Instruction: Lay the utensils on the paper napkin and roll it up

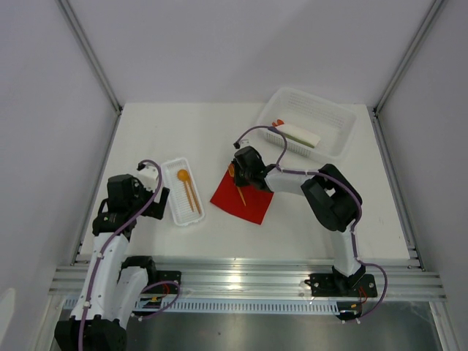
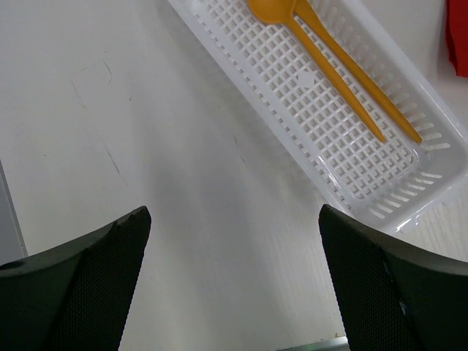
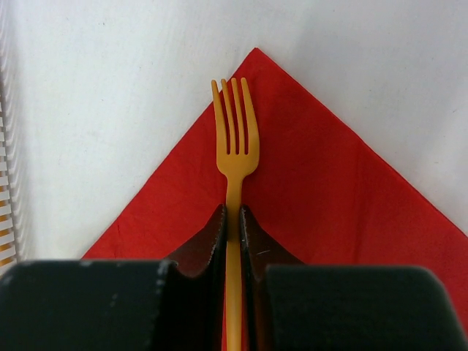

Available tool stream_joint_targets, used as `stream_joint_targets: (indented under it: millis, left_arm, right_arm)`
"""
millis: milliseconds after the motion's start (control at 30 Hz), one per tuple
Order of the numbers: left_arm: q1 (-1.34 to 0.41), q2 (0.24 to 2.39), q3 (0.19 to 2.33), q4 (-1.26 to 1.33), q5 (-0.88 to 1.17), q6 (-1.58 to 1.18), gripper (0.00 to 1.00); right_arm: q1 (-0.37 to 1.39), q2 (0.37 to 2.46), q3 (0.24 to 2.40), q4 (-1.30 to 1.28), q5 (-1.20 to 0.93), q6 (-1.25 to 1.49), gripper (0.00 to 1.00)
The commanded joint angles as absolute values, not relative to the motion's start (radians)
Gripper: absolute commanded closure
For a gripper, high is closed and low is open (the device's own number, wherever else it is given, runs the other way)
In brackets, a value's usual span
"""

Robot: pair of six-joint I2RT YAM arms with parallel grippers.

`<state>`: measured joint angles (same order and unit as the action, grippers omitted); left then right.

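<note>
White table (image 1: pixel 183 124): R claw (image 3: pixel 232 212) pinches fork (image 3: pixel 235 131) over red napkin (image 3: pixel 329 197); L claw (image 2: pixel 234 219) gapes empty.

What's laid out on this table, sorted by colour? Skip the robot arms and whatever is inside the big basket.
Orange: 3 (fork, spoon, slim piece beside the spoon)
Red: 1 (napkin)
White: 2 (tray, basket)
Total: 6
</note>
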<state>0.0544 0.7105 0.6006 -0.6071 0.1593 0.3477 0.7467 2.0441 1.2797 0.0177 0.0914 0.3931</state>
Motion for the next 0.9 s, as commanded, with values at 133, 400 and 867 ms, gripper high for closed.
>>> stream_joint_targets:
  millis: [133, 400, 867]
  left_arm:
    - [0.048, 0.706, 0.594, -0.58, 0.155, 0.333, 0.01]
    - [0.048, 0.709, 0.594, -0.575, 0.155, 0.334, 0.0]
    - [0.048, 0.707, 0.589, -0.577, 0.153, 0.336, 0.0]
  right_arm:
    - [0.753, 2.056, 1.321, 0.034, 0.126, 0.393, 1.0]
    - [0.753, 2.048, 1.328, 0.041, 0.13, 0.396, 1.0]
    - [0.752, 2.06, 1.333, 0.069, 0.147, 0.403, 1.0]
